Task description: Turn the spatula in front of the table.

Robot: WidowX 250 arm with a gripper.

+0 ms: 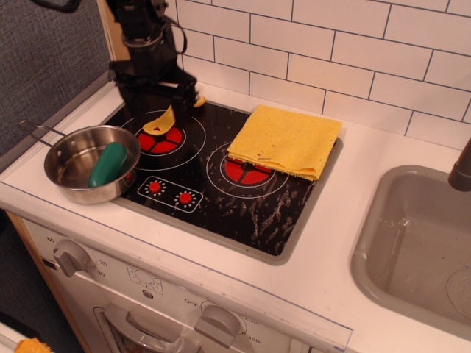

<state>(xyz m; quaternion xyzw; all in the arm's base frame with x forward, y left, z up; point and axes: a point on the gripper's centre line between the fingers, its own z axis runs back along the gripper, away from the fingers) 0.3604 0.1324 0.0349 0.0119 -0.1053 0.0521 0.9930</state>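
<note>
The yellow spatula (pixel 157 126) lies on the back left red burner ring of the black hob (pixel 221 202). Its flat rounded handle points toward the front left. Its white bristle head is mostly hidden behind my gripper. My black gripper (pixel 157 101) hangs over the spatula's upper half at the back left of the white toy-kitchen table (pixel 346 206). The jaws stand open, one finger on each side of the spatula. I cannot tell whether the fingers touch it.
A steel pan (pixel 72 158) holding a green oblong object (pixel 108 163) sits at the hob's front left. A folded yellow cloth (pixel 285 141) covers the back right burner. The grey sink (pixel 416 243) is at the right. The tiled wall stands close behind.
</note>
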